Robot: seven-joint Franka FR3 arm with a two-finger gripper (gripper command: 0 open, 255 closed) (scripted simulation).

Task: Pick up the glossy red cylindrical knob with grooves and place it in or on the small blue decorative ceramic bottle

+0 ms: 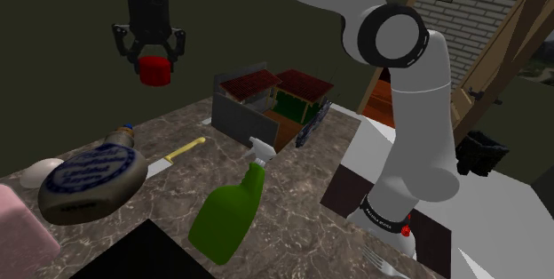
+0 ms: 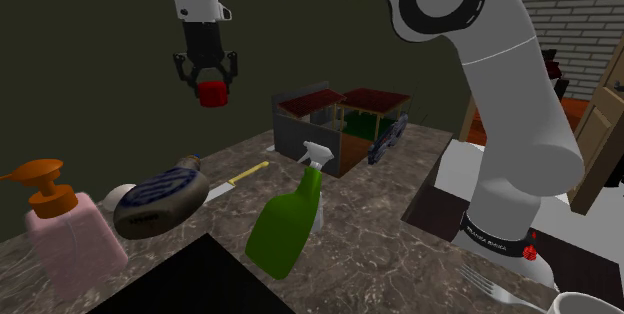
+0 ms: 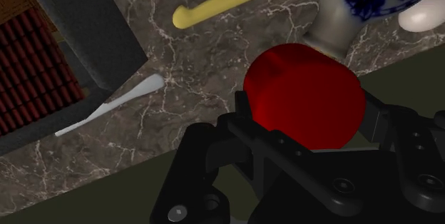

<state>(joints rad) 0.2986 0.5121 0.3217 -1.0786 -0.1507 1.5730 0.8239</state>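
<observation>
The tool [image 1: 154, 64] is clamped on the red knob [image 1: 154, 71], held high above the marble table [image 1: 293, 193]. The blue-and-white bottle [image 1: 93, 179] lies on its side below, and a green spray bottle [image 1: 229, 213] lies near it. The wrist view shows the bottle's neck emerging from behind the knob. The second exterior view shows a pink soap dispenser [image 2: 65, 234] with an orange pump.

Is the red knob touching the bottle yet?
Apart. Shoulder view: the red knob hangs in the fingers, high above the bottle lying on the counter.
</observation>
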